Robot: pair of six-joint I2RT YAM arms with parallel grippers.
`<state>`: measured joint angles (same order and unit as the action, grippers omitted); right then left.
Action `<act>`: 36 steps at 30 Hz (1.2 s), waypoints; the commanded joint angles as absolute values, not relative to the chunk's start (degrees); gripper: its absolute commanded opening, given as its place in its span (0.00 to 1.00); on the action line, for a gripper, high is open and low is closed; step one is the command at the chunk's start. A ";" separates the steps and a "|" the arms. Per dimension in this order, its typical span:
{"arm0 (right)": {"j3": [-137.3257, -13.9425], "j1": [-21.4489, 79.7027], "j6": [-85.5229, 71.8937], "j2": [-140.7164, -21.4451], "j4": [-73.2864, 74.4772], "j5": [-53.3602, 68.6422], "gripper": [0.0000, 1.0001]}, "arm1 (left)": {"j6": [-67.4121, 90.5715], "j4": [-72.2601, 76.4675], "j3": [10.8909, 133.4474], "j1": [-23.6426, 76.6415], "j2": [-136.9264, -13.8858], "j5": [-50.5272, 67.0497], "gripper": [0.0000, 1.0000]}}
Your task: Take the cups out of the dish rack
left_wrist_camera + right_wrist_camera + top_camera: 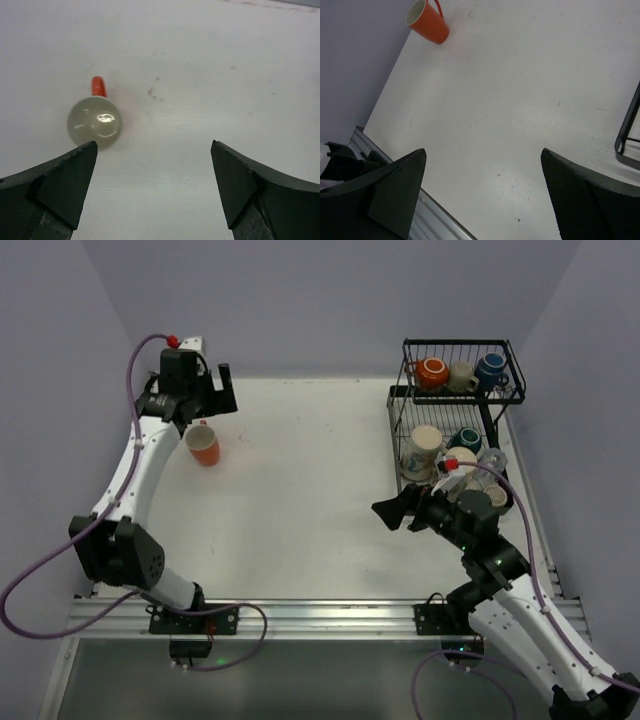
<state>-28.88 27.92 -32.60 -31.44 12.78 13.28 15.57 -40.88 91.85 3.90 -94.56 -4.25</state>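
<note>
**A:** What is nearest?

**B:** The right gripper [393, 512]. It hangs low over the table [300, 530] on the near right, just in front of the dish rack [400, 405]. Its jaws are spread wide, with nothing between them.

**A:** And the rack's lower tray?

**B:** A big cream cup [424, 445] and a dark teal cup [466, 437] stand in it. There are more pale cups behind the arm, but I cannot tell them apart.

**A:** Is any cup out of the rack?

**B:** One. An orange cup [203, 446] stands upright on the table at the far left, well apart from the rack. Its handle points to the far side.

**A:** And the left gripper?

**B:** The left gripper [207, 400] hangs right above that cup, jaws released and holding nothing. In its wrist view the cup shows just past one finger [65, 180].

**A:** What is farthest?

**B:** The rack's upper basket [512, 370], at the far right. It holds an orange-red cup [431, 372], a small beige cup [461, 378] and a dark blue cup [490, 367], side by side.
</note>
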 commanded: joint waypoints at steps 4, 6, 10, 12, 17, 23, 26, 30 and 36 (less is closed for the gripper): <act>-40.15 28.12 -28.56 -32.08 24.15 -6.72 0.99 | 18.36 -26.82 73.80 22.39 -69.72 5.35 1.00; -41.74 27.95 -28.56 -32.69 25.66 -11.31 0.99 | 19.59 -22.44 66.06 26.36 -62.97 10.34 1.00; -46.13 27.34 -27.34 -35.59 28.73 -21.25 0.99 | 18.02 -18.63 57.32 27.77 -53.81 17.92 1.00; -47.63 26.46 -26.37 -38.49 29.88 -24.25 0.99 | 16.10 -18.63 54.25 27.77 -48.88 20.47 1.00; -51.41 16.81 -22.95 -43.84 31.02 -24.26 0.99 | 14.59 -16.71 48.26 27.77 -40.44 23.02 1.00; -53.00 10.90 -17.41 -49.74 32.78 -24.35 0.99 | 12.14 -14.51 41.23 32.69 -35.24 14.44 1.00; -53.61 9.06 -14.69 -53.17 32.87 -22.43 0.99 | 11.51 -16.35 42.10 36.55 -35.16 12.13 1.00; -56.07 8.18 -12.58 -56.68 32.78 -18.55 0.99 | 11.25 -16.61 42.01 39.45 -34.89 10.55 1.00; -56.08 5.10 -11.34 -60.11 31.91 -16.00 0.99 | 11.25 -16.79 41.92 40.61 -34.45 9.76 1.00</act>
